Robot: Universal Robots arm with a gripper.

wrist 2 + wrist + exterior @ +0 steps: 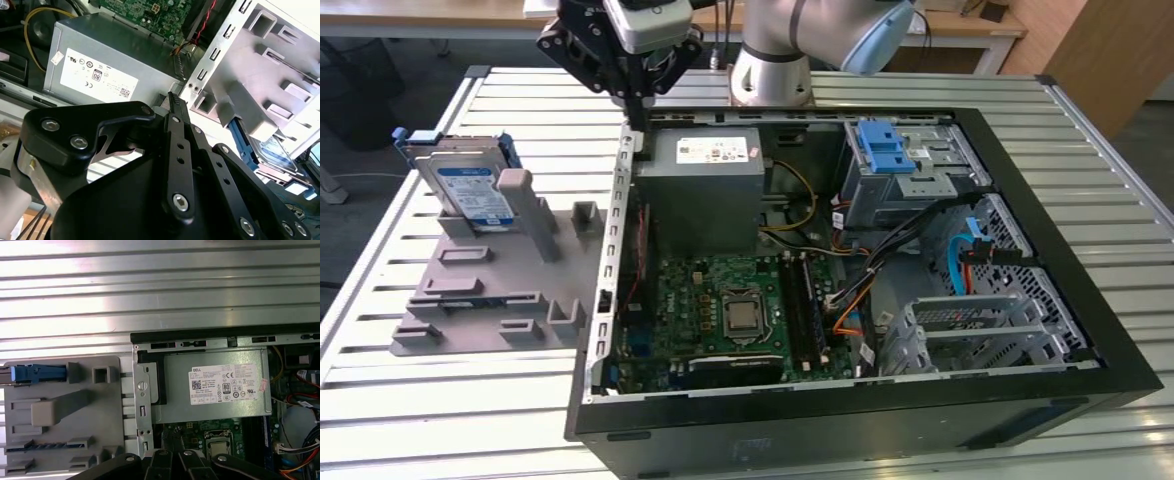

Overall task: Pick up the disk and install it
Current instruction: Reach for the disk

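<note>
— Silver-grey between blue rails, the disk (pixel 464 188) stands on edge in the grey fixture (pixel 500 300) at the exterior view's left. It is on the slatted table (pixel 400 400), outside the computer case (pixel 854 425), and nothing grips it.

— So the pick-up isn't done?

— By my judgement, no; this is the approach. The gripper (pixel 636 108) hangs over the case's wall beside the power supply (pixel 704 175), well apart from the disk. In the second wrist view its fingers (pixel 176 135) meet in a single point, closed on nothing.

— What does the grab call for?

— Jaws parted enough to take the disk's thin body, I'd say. It also needs an approach from above, since the fixture's posts hug the disk's lower part.

— Anything hard to read?

— Yes. The first wrist view shows the disk edge-on and cut off by the frame, little more than a blue rail. Cables hide part of the cage below the blue latch bracket (pixel 886 150), so I cannot tell which bay receives the disk.
</note>
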